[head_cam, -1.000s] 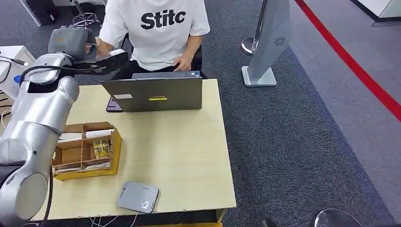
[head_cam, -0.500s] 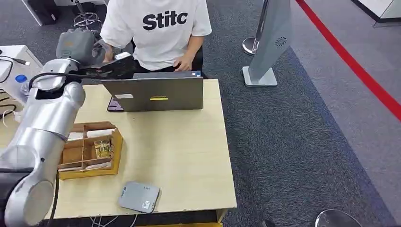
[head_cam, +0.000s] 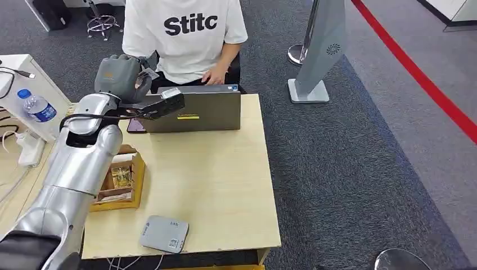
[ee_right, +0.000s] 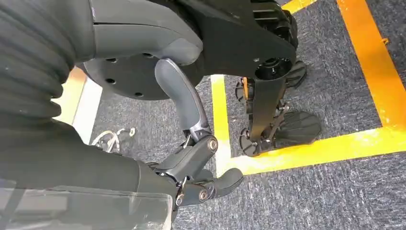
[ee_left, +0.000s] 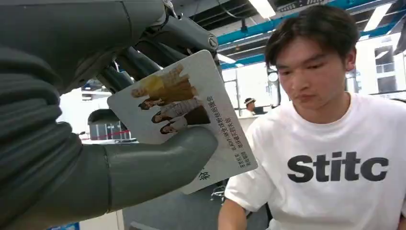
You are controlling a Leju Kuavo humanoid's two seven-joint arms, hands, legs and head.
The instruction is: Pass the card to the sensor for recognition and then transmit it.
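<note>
You are swinging the left hand (head_cam: 125, 73), pinching the card (ee_left: 184, 120), rightward in the upper left over the table, on the way to the sensor.

You see the left hand (ee_left: 95, 158) pinching the card (ee_left: 191, 110) between its thick thumb and the dark fingers (ee_left: 143, 52). Behind the card sits a person (ee_left: 335, 158) in a white "Stitc" shirt.
</note>
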